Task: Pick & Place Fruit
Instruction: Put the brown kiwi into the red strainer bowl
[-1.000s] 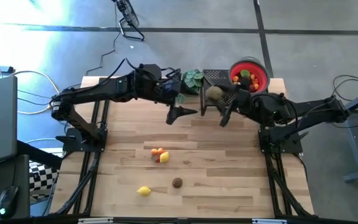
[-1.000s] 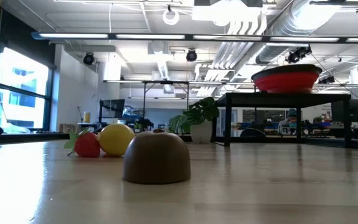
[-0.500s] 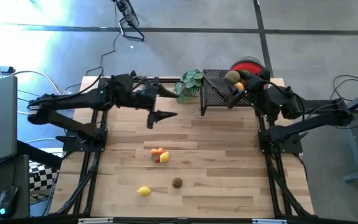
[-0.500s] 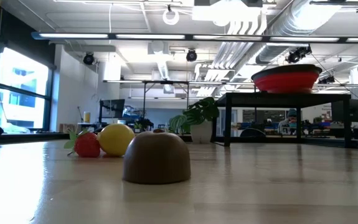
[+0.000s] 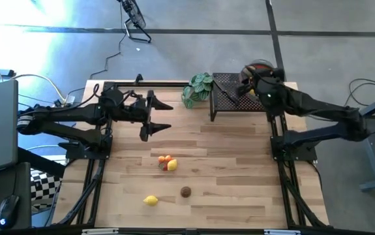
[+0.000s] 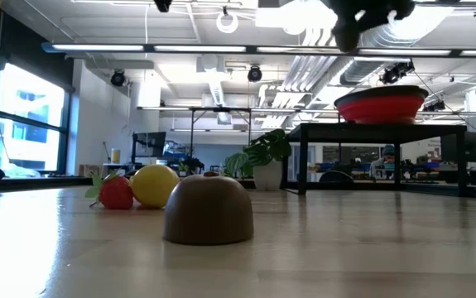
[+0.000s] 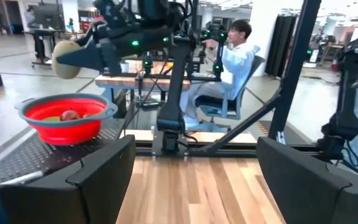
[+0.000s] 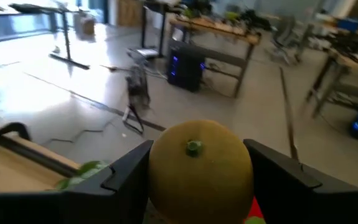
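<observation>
The right gripper (image 5: 244,83) sits at the upper right of the high view, over the near rim of the red bowl (image 5: 263,65) on the black mesh stand (image 5: 225,91). Its fingers are clamped on a round tan-green fruit (image 8: 198,171), stem end facing the wrist camera. In the left wrist view the same held fruit shows just above and to the side of the bowl's rim (image 7: 66,107), so the bowl lies directly below and slightly beyond it. The fruit is nearly spherical, so its axis hardly matters. As a judgement, the release turns on carrying the fruit a little further over the bowl's middle before the fingers part.

The left gripper (image 5: 154,116) hangs with fingers wide apart and empty over the table's left-centre part. It is the nearer arm to the fruit left on the wooden table (image 5: 239,170): an orange-and-yellow cluster (image 5: 167,162) at centre, a lemon (image 5: 150,200) and a brown fruit (image 5: 186,191) lower down.

Compared with a second ago, the right gripper has travelled from the front of the stand up to the bowl, and the left arm has drawn back leftwards from beside the leafy plant (image 5: 199,87). The table fruit has not moved.
</observation>
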Motion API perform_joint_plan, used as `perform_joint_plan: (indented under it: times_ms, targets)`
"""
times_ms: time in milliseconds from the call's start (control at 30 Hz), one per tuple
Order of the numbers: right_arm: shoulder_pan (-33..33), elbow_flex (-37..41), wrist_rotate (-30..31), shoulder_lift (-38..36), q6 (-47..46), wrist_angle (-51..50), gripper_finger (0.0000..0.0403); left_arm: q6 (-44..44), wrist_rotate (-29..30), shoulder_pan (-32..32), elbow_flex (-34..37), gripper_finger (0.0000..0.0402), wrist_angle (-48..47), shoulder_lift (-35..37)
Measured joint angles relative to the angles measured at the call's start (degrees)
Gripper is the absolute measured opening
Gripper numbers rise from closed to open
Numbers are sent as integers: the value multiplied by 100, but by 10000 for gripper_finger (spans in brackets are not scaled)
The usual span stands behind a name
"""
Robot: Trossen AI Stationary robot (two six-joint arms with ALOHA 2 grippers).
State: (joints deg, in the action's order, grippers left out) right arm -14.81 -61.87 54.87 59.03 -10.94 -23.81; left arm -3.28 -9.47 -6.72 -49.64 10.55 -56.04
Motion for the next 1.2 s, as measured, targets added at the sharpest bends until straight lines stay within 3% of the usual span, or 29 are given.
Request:
perform_joint_plan:
  times_ms: [233, 733, 900, 1200]
  targets:
    - [-573, 0, -139, 527, -450, -416, 228, 5, 2, 0, 39, 326, 4, -1]
    - [-1380, 0, -146, 1234, -456, -1181, 228, 12, 7, 0, 39, 326, 0, -4]
    - [-1682, 0, -669, 1259, -726, -1558, 230, 20, 22, 0, 39, 326, -3, -4]
    - [-1871, 0, -705, 1256, -622, -1626, 300, 20, 20, 0, 39, 326, -3, -4]
